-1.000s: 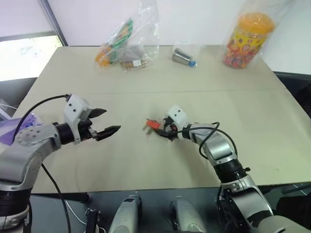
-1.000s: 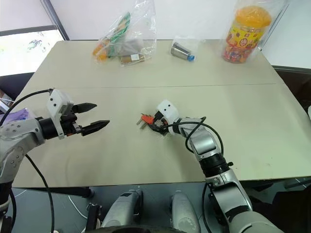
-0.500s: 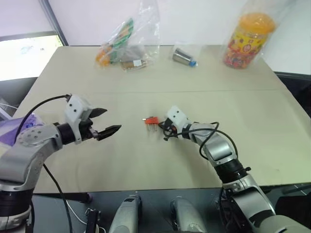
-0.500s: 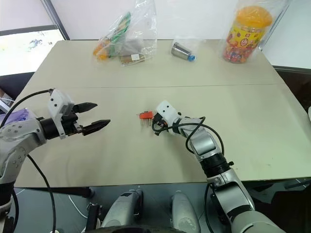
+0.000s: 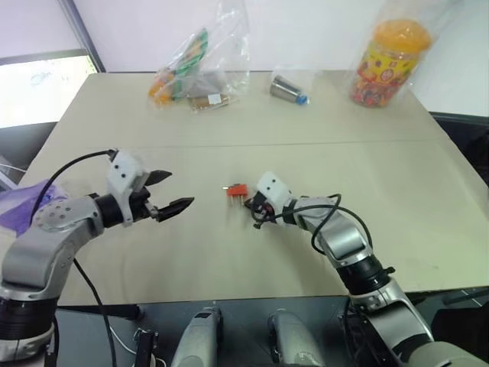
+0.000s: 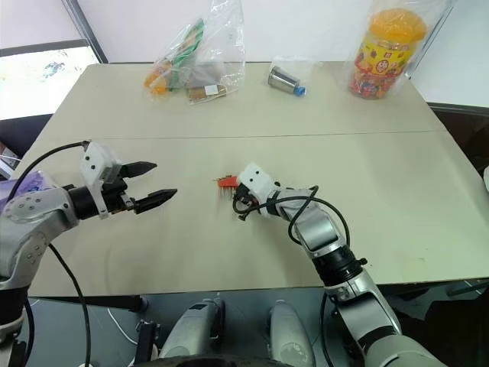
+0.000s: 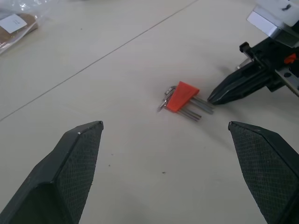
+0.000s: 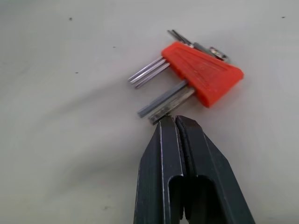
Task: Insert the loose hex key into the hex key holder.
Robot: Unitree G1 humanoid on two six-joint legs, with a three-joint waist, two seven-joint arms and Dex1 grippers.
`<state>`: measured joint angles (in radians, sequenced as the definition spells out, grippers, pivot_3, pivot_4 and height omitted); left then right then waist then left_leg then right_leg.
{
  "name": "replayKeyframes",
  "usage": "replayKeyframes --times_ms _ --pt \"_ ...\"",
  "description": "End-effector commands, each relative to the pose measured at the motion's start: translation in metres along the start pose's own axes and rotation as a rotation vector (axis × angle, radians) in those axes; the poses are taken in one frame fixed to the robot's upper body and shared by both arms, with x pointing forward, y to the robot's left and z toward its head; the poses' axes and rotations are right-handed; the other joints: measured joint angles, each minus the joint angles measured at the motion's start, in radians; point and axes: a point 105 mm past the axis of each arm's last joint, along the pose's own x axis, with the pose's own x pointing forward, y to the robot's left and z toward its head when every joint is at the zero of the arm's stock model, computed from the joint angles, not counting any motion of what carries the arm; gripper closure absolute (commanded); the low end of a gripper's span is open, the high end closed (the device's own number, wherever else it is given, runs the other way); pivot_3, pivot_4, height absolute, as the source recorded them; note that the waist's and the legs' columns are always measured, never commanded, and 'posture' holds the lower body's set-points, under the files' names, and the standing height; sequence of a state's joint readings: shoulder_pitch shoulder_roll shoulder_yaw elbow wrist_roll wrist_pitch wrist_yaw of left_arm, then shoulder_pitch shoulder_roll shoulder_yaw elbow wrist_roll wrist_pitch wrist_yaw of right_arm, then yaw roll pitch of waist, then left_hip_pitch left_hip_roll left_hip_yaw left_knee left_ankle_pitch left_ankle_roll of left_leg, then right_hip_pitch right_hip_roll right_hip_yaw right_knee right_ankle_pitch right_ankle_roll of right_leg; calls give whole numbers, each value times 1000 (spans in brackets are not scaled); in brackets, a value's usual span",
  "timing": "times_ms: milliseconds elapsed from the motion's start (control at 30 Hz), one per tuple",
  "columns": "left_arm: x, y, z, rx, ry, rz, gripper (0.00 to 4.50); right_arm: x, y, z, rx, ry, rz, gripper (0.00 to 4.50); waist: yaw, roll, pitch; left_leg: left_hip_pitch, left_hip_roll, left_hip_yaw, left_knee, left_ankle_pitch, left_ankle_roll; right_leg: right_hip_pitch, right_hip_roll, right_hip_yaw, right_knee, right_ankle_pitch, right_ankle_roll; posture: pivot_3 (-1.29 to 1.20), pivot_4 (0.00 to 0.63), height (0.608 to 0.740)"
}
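Closest in, the left gripper (image 5: 177, 189) hangs above the table (image 5: 229, 260) with its 2 fingers spread wide and nothing between them, well apart from the action, aimed across at it.

A little further in, the right gripper (image 8: 175, 119) is low over the tabletop with its 2 fingers pressed flat together, clamped on nothing. The tips sit just beside the free ends of 2 thicker rods (image 8: 166, 100) that stick out of the hex key holder (image 8: 203, 74). Touching or a hair short? Can't call it from here.

The holder itself lies flat on the table, the red wedge with thinner keys fanning out on its far side. And the loose hex key? I can't pick out a separate one; it may be 1 of those 2 rods by the tips, part-seated.

My read: this is a push-home step, using the shut tips as a blunt pusher. To do it well, line up along the rod's axis, not across it, and press slowly, since the light holder looks free to skate away. Bringing the idle left gripper in behind the red block would brace it. An off-centre nudge could spin the whole set.

At the far edge: a plastic bag (image 5: 202, 69), a small metal cylinder (image 5: 289, 89) and an orange-lidded jar (image 5: 390, 65), all well clear.
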<state>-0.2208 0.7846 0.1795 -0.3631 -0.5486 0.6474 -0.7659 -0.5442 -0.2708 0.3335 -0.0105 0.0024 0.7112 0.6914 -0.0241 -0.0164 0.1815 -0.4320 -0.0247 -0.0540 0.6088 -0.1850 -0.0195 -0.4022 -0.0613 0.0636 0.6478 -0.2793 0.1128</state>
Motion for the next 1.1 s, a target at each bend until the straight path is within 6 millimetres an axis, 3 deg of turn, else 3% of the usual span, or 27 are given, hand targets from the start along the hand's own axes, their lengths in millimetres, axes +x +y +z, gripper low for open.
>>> replayKeyframes --times_ms 33,100,300,1100 --pt "-1 1 10 41 -29 6 0 4 18 1 2 -7 73 3945 0 0 0 0 0 0 0 0 0 0 0 0 0 0 0 0 150 740" --pt "-1 1 10 41 -28 6 0 3 17 1 1 -11 60 3205 0 0 0 0 0 0 0 0 0 0 0 0 0 0 0 0 150 740" --pt "0 1 10 40 -29 6 0 4 23 6 9 -40 75 65 1 0 0 0 0 0 0 0 -1 0 0 0 0 0 0 0 150 740" --pt "-1 2 12 46 -33 18 0 16 40 27 -49 -84 172 23 3 0 0 0 0 0 -2 0 -1 -1 -1 0 -1 0 0 0 150 740"
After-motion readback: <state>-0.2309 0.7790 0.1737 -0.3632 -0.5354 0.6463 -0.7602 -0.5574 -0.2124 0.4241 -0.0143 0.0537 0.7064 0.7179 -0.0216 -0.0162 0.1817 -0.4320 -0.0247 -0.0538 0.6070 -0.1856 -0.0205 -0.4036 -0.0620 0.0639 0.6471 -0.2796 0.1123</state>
